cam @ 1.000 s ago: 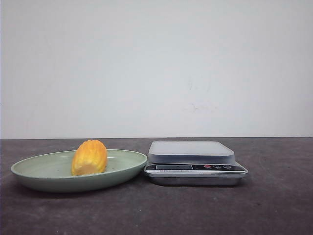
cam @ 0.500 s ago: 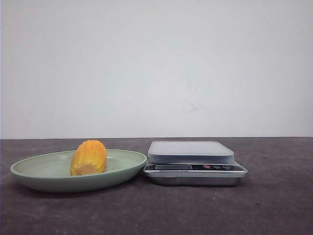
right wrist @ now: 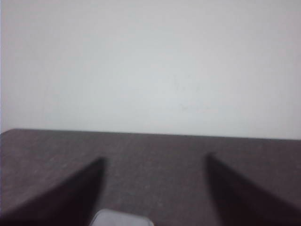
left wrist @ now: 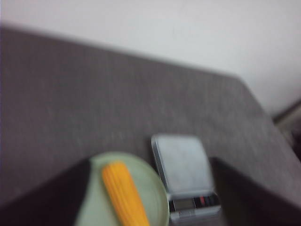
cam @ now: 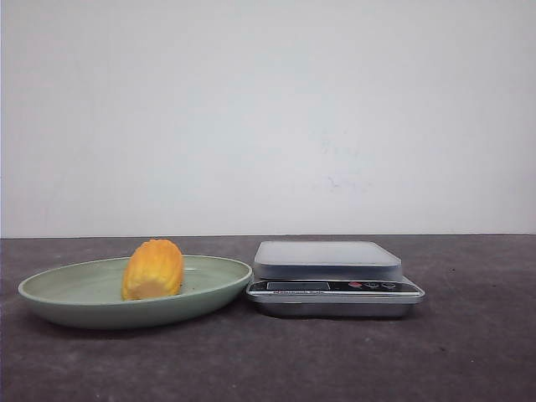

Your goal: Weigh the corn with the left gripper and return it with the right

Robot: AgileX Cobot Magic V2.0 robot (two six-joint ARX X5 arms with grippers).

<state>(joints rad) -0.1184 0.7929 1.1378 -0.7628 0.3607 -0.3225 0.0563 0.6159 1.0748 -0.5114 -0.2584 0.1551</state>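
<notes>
Stubby yellow-orange corn (cam: 153, 269) lying in the pale green round plate (cam: 59, 295).
We see the silver kitchen scale (cam: 335, 279) just beside the plate; both claws' fingers are spread, holding nothing.

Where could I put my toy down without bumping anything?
The scale top is bare. So is the dark table right of it and in front. It is crowded where the green plate holding the corn almost meets the scale.
</notes>
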